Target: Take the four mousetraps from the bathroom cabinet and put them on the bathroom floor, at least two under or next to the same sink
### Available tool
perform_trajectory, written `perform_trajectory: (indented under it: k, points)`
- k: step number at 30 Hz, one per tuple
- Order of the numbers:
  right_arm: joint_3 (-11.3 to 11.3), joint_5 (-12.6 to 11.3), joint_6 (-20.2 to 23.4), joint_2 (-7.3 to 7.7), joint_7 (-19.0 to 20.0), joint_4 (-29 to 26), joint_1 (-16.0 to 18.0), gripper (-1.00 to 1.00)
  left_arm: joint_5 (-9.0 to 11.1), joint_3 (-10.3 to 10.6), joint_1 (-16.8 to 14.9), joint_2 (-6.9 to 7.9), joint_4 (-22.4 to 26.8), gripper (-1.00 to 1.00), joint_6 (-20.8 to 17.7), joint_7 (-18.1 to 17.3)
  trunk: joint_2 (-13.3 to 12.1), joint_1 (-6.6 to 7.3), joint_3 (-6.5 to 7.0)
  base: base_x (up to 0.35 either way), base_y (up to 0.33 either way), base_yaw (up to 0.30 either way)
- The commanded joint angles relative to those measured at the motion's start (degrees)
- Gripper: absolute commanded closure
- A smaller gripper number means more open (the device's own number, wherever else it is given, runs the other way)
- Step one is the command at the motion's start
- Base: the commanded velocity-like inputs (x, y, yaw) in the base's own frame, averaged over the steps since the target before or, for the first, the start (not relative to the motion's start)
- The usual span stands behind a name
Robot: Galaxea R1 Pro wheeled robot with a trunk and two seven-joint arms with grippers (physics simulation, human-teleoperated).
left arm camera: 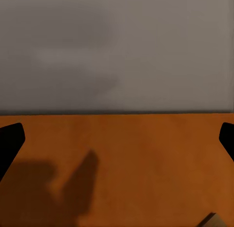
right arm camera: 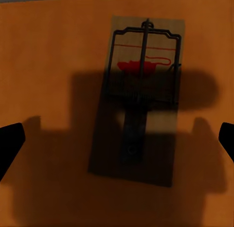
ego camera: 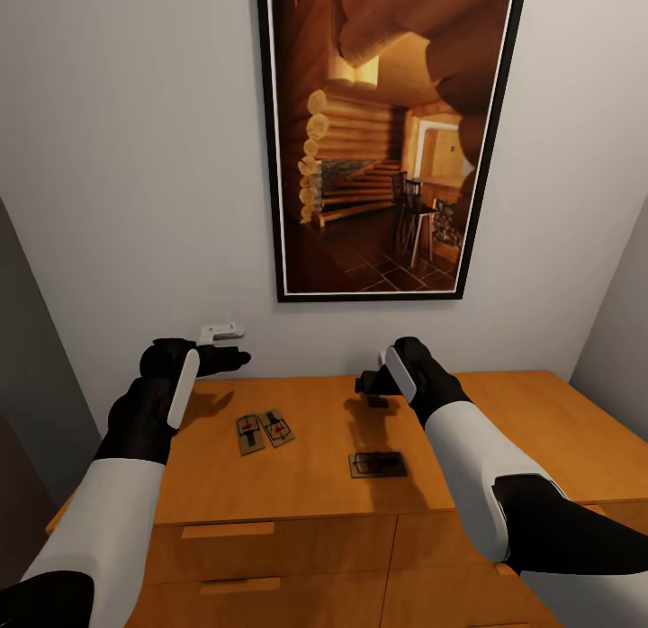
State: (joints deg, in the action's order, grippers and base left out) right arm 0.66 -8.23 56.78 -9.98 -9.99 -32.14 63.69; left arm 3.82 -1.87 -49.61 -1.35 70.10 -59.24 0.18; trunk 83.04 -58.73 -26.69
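Against the grey wall, I'm hovering my right end effector (ego camera: 372,381), fingers spread and empty, directly above a dark-brown wire mousetrap (right arm camera: 139,97) on the orange-brown wooden cabinet (ego camera: 540,421), lining up a top-down grasp; the left end effector (ego camera: 236,358) is waiting released, with two more traps (ego camera: 264,429) just below it.

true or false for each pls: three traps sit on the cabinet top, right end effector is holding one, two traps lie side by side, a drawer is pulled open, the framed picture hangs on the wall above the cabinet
1. Three mousetraps sit on the cabinet top: false. A pair and two single mousetraps.
2. The right end effector holds a mousetrap: false. It hovers open and empty above a single mousetrap.
3. Two mousetraps lie side by side: true.
4. A drawer is pulled open: false. The visible drawer fronts sit flush.
5. A framed picture hangs on the wall above the cabinet: true.
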Motion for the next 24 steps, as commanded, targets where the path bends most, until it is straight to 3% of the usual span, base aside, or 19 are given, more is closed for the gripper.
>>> perform_trajectory:
  k: [1,24]
  points:
    - [0.06,-0.6,0.12,-0.02,-0.58,0.06,0.04,-1.0,0.3,-0.15,-0.04,-0.03,0.04,-1.0,-0.26,0.02,0.04,0.0,-0.07,0.0,0.0,0.0]
    - [-0.01,-0.23,-3.14,-0.02,-0.59,5.3,0.04,-1.0,0.27,-0.15,-0.04,-0.04,0.04,-1.0,-0.26,0.0,0.04,0.0,-0.07,0.0,0.0,0.0]
